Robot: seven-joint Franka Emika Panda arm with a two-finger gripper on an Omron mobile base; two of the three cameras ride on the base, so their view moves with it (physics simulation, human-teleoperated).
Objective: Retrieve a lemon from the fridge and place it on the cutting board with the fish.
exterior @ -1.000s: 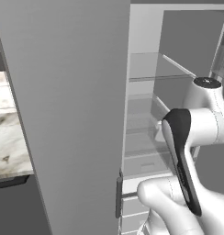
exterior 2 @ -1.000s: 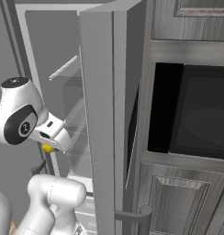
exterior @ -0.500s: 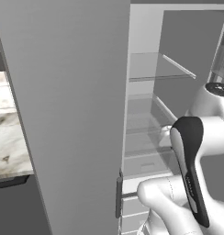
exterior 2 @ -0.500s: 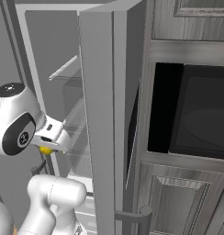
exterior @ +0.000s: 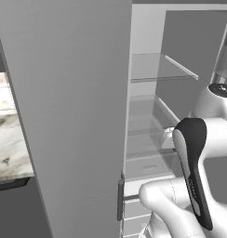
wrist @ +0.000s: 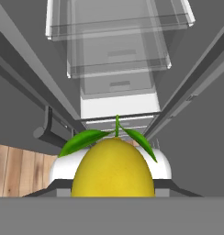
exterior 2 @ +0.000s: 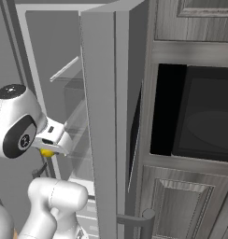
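Observation:
The lemon (wrist: 113, 167), bright yellow with two green leaves at its stem, sits close under the hand camera and hides the fingertips. In the right base view the lemon (exterior 2: 46, 152) peeks out below the white hand, and my gripper (exterior 2: 48, 149) is shut on it in front of the fridge's shelves. The fridge (exterior: 73, 116) stands with both doors swung open; its glass shelves (exterior: 155, 69) and pale drawers (wrist: 119, 103) show between them. My arm reaches up in front of the open compartment. The cutting board and the fish are out of view.
The right fridge door (exterior 2: 99, 121) stands edge-on close beside the hand, its handle (exterior 2: 134, 219) low down. A dark built-in oven (exterior 2: 200, 116) and panelled cabinets (exterior 2: 190, 205) lie to the right. A marble counter (exterior: 8, 144) lies left of the fridge. Wood planks (wrist: 22, 170) show below.
The hand with the lemon has sunk a little and drawn slightly back from the shelves. The grip on the lemon is unchanged, and the fridge doors have not moved.

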